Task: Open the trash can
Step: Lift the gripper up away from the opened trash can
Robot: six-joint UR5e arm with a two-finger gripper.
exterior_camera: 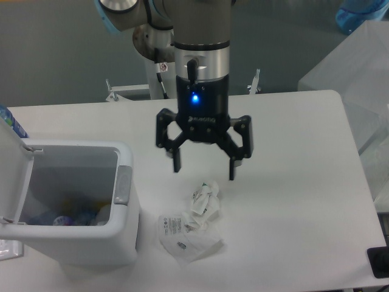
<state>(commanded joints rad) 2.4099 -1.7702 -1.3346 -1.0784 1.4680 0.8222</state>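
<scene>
Trash can (pixel 91 243) lid up, hand (pixel 203 165) hovering empty.
Can sits at the left edge of the white surface (pixel 292 182), lid (pixel 12 176) swung upright on its far-left side, grey tab (pixel 123 185) on the right rim, some items visible inside. Hand fingers spread wide, gripping nothing, above crumpled paper wrappers (pixel 194 225) lying right of the can.

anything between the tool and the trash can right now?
Nothing visible. The tool hangs open above the table, right of the trash can, with bare tabletop between them. The crumpled wrappers lie below the tool, off that line. The lid already stands up.
</scene>
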